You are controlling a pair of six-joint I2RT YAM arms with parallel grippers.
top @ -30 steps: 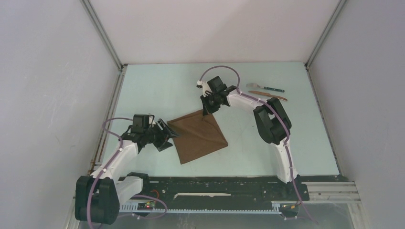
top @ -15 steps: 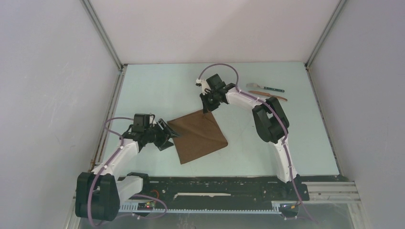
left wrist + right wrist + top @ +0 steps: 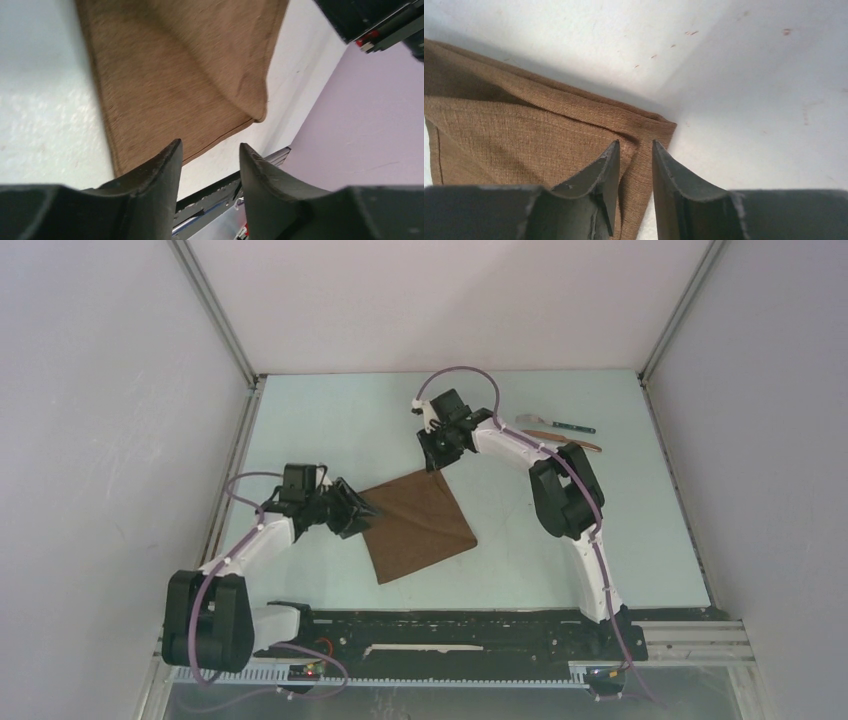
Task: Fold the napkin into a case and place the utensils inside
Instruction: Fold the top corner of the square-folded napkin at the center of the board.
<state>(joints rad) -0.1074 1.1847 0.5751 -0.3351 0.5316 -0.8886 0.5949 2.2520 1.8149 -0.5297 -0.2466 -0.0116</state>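
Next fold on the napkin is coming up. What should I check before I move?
1. Napkin lying on the table: ok.
2. Left pincer open by the far-left corner: ok.
3. Cloth between the left jaws: not ok, the gap is empty.
4. Right pincer open over the far corner: ok.
5. Utensils clear of the cloth, far right: ok.
6. Case formed: not ok.
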